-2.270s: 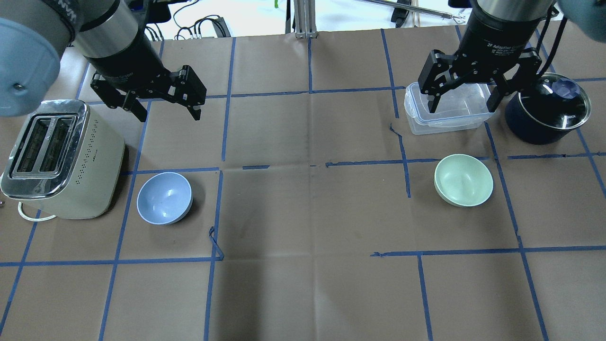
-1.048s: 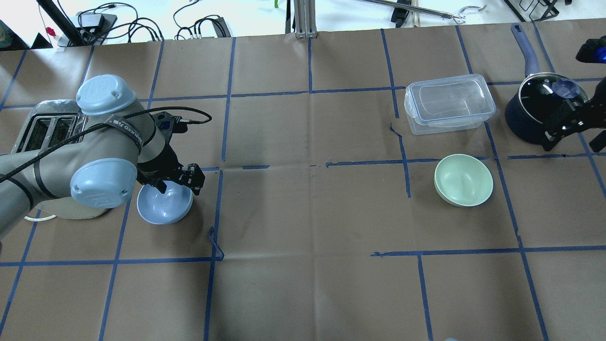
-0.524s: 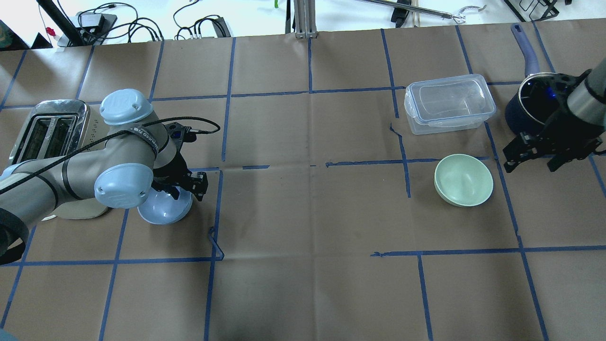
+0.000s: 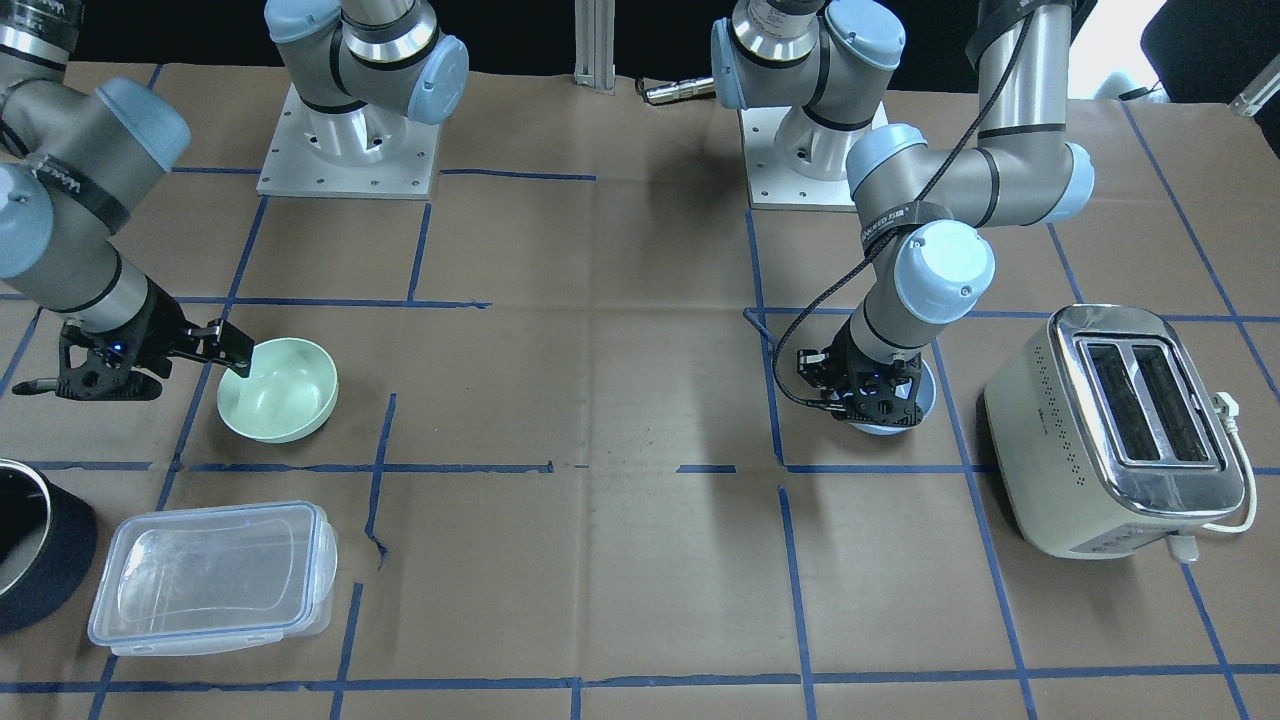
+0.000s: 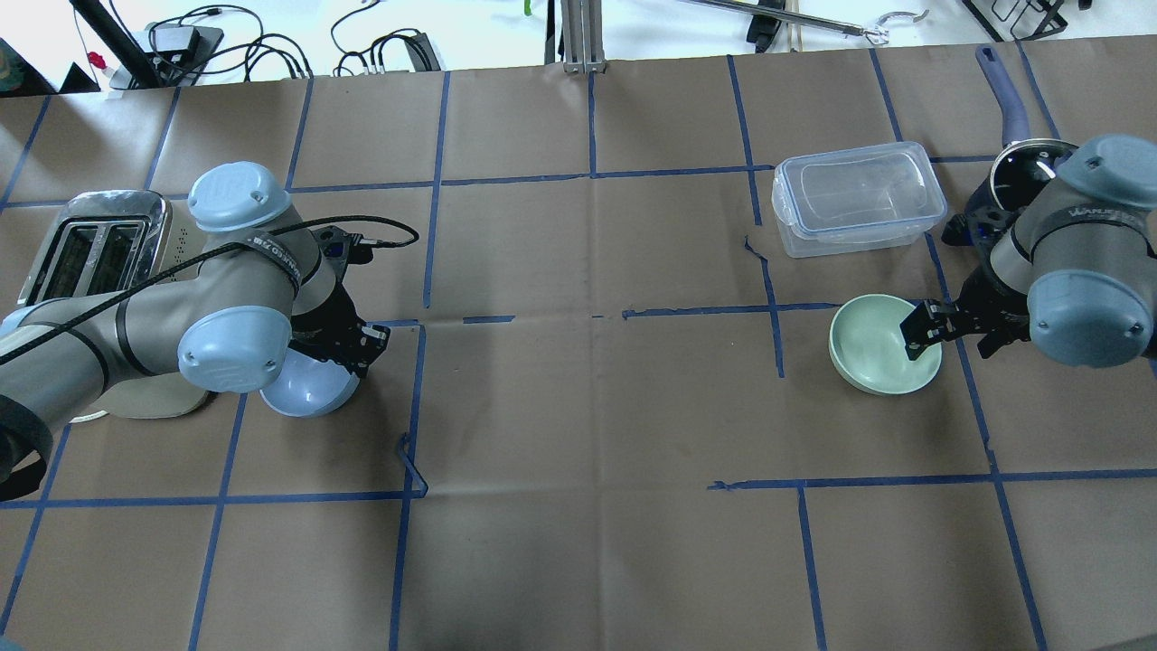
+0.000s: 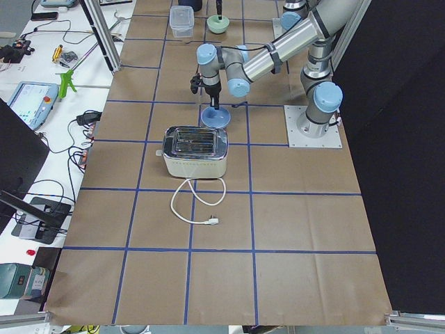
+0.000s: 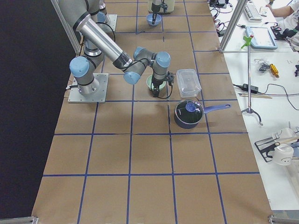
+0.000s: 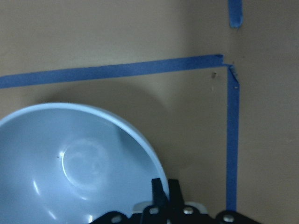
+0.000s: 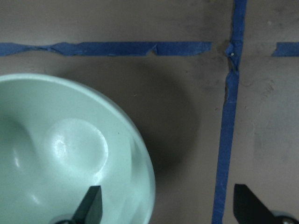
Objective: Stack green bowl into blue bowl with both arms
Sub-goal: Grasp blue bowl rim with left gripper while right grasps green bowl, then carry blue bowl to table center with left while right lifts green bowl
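Both arms, which hung high above the tabletop (image 5: 578, 551) two seconds ago, are now down at their bowls. The left pincer (image 8: 166, 185) was poised over the blue bowl (image 5: 312, 395) a second ago. It is now clenched on that bowl's rim, its two fingers pressed together over the edge in the left wrist view. The bowl has since tipped, but its open inside still faces the overhead camera. I cannot tell whether it is clear of the paper.

The right pincer (image 5: 951, 333) has swung in from beside the dark pot (image 5: 1012, 181) and is spread wide. One finger is inside the green bowl (image 5: 870, 359) and the other outside, astride the rim without gripping it.

I judge the blue bowl secured and the green bowl one closure short of being held, so stacking has not begun.

- **Green bowl:** a plain, matte, pale mint bowl. It sits upright and unmoved near the tabletop's right end, about midway between my edge and the far edge.
- **Blue bowl:** the same shape in pale periwinkle. It lies near the left end, just beside the toaster (image 5: 81, 262).
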Robot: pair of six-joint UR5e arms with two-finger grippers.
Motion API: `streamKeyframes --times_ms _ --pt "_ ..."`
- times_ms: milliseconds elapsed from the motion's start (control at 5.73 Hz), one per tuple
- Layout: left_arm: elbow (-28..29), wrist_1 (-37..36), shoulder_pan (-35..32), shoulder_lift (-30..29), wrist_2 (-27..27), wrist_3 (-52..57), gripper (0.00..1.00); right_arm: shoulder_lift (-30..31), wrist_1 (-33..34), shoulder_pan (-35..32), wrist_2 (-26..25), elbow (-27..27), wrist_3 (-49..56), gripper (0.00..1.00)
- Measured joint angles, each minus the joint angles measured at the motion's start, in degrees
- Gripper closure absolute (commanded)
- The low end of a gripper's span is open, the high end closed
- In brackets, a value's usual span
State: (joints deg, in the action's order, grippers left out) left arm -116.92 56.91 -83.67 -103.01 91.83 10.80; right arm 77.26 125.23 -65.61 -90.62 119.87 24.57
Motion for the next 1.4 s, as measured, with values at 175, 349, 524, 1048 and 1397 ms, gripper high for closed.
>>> streamKeyframes --times_ms 175,349,524,1048,1397 --pt "2.3 1.0 -1.8 -0.1 0.4 -2.9 0.99 -0.2 0.9 0.0 -0.4 0.4 -0.1 0.84" --pt "6.1 3.1 -5.4 -0.6 0.4 -7.4 0.99 -0.1 1.8 0.0 -1.3 0.5 -0.2 0.93" --pt "11.4 6.0 -10.4 -2.0 0.1 -13.2 0.99 0.3 2.2 0.0 -2.2 0.3 -0.2 0.95" --pt "24.9 6.1 -26.1 -10.3 -1.1 -23.4 0.97 3.5 0.1 -2.4 -2.9 -2.3 -0.3 0.96" --pt "26.6 2.0 -31.9 -15.9 -0.7 -23.7 0.96 6.3 -12.6 -3.1 -2.6 -11.7 -0.2 0.96"
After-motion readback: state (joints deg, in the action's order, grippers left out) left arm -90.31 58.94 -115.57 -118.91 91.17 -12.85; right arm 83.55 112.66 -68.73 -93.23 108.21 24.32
